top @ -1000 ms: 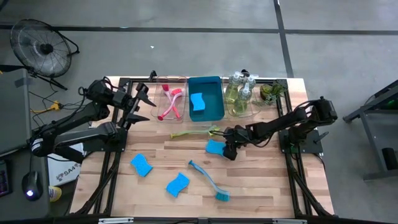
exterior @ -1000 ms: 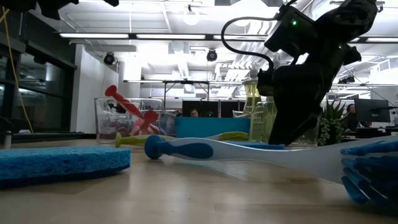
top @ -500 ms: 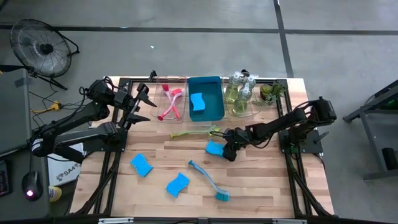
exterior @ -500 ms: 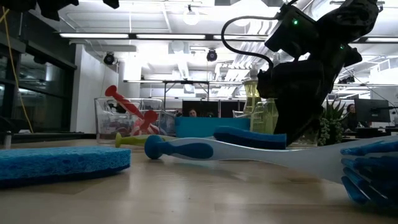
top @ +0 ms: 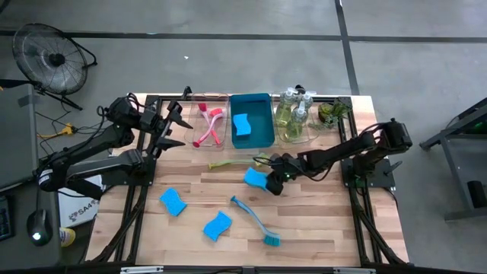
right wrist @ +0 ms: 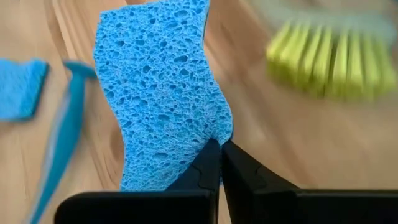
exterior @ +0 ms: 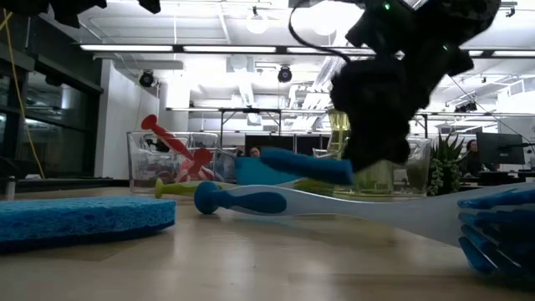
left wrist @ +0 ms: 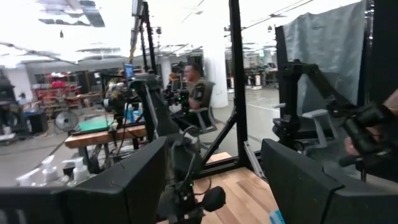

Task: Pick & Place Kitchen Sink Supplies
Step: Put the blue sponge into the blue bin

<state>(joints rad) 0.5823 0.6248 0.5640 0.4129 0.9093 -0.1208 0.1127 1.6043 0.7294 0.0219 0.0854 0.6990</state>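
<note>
Right gripper (top: 271, 183): I see it pinched tight on one edge of a bright blue wavy-edged sponge (top: 256, 178), held clear of the wooden bench (top: 319, 221).
Held sponge position: mid-bench, just beside the yellow-green long-handled dish brush (top: 240, 161).
Left gripper (top: 173, 125): I read its fingers as parted and empty, raised at the bench's left rear corner.
Other supplies: two blue sponges (top: 173, 202) and a teal dish brush (top: 255, 221) lie nearer the front edge.

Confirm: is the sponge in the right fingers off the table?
Yes, in the low view the sponge hangs from the right gripper above the wood.
</note>
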